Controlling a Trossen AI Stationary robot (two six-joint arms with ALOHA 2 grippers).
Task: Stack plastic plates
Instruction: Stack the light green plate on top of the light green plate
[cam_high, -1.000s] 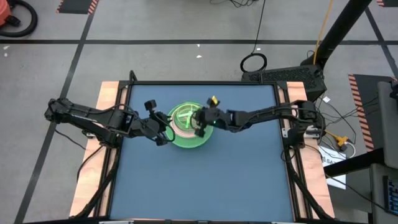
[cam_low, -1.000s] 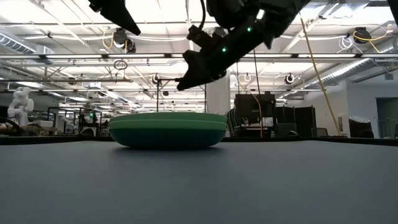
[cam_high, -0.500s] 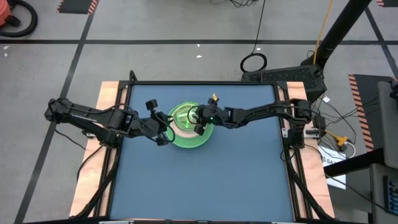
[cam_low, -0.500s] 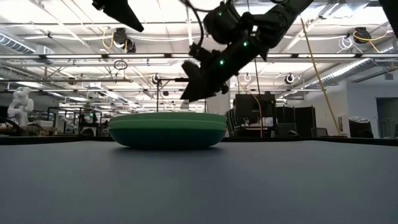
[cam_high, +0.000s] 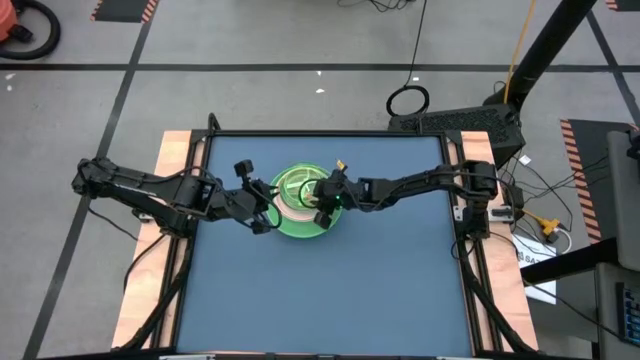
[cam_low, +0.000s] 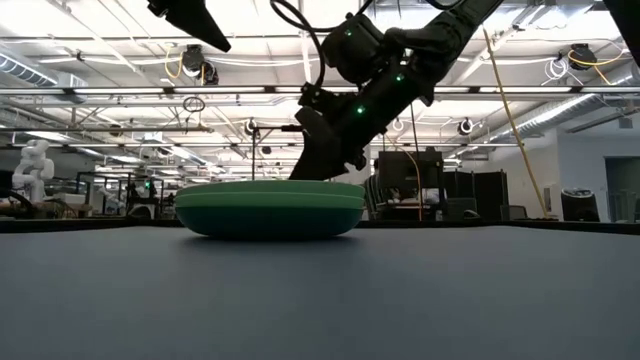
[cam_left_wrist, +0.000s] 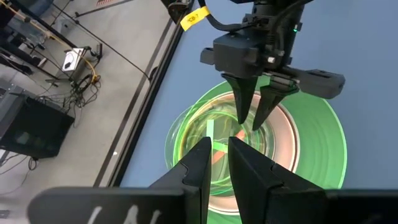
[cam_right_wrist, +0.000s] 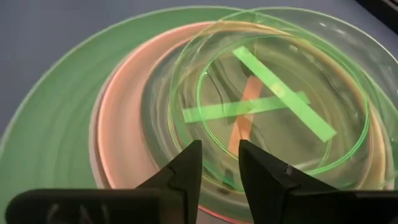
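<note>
The plates sit as one stack (cam_high: 298, 228) left of the table's middle, its large dark green bottom plate (cam_low: 270, 208) resting on the blue mat. Above it the right wrist view shows a light green plate (cam_right_wrist: 56, 137), a pink rim (cam_right_wrist: 118, 118) and, on top, a translucent green plate with stripes (cam_right_wrist: 280, 93). My right gripper (cam_high: 322, 204) is narrowly open, low over the stack's right part and pointing down; its fingers (cam_left_wrist: 250, 121) stand either side of the translucent rim. My left gripper (cam_high: 264, 210) hovers high beside the stack's left edge, its fingers (cam_left_wrist: 219, 155) a narrow gap apart. My right gripper comes at the stack from above, slanting from the table's right, with the top translucent plate's rim (cam_right_wrist: 219, 180) in the gap between its fingers. Whether the fingertips touch the plate I cannot tell.
The blue mat (cam_high: 330, 290) lies bare toward the near edge and both sides of the stack. Wooden strips (cam_high: 175, 150) border the table left and right. A yellow tag (cam_high: 340, 163) hangs on the right arm's wrist. The room behind holds racks and lights.
My right gripper has come down toward the stack and a little toward the table's left, tipping steeper, until its fingertips reach the level of the stack's top. The stack and my left gripper have kept still.
</note>
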